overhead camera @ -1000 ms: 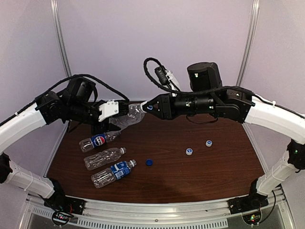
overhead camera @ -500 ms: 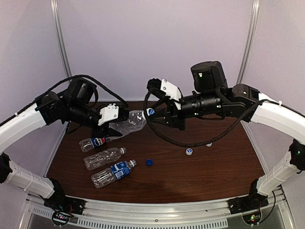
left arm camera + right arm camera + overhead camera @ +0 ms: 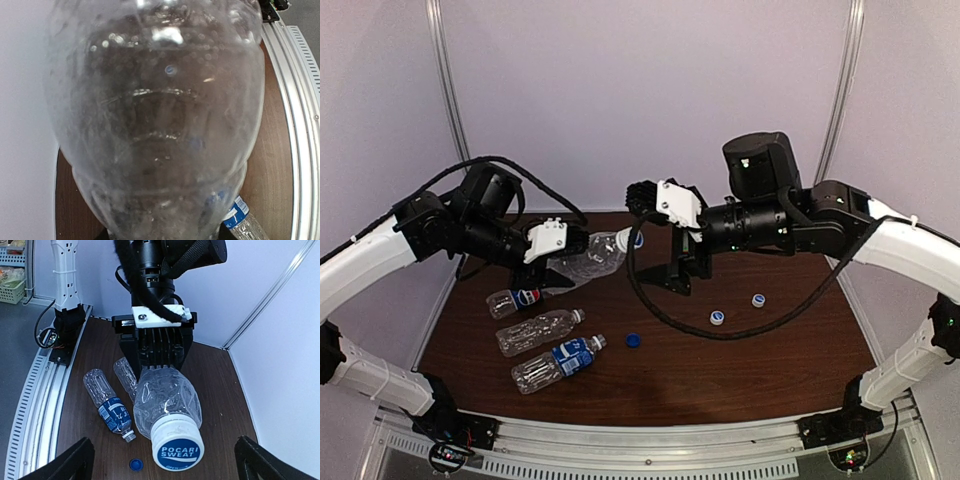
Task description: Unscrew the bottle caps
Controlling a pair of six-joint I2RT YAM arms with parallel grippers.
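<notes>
Right wrist view shows the left tool (image 3: 156,365) clamped on a clear crinkled plastic bottle (image 3: 165,400) above the brown wooden tabletop's (image 3: 220,390) far-left part, its white-and-blue screw cap (image 3: 177,447) on, facing the right tool (image 3: 164,442), spread wide and empty.

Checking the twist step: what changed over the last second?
The right gripper let go of the Pocari Sweat cap, opened wide and backed off to the right. The cap remains on the clear bottle, still clamped by the left gripper. Three lying bottles and three loose caps stayed put.
</notes>
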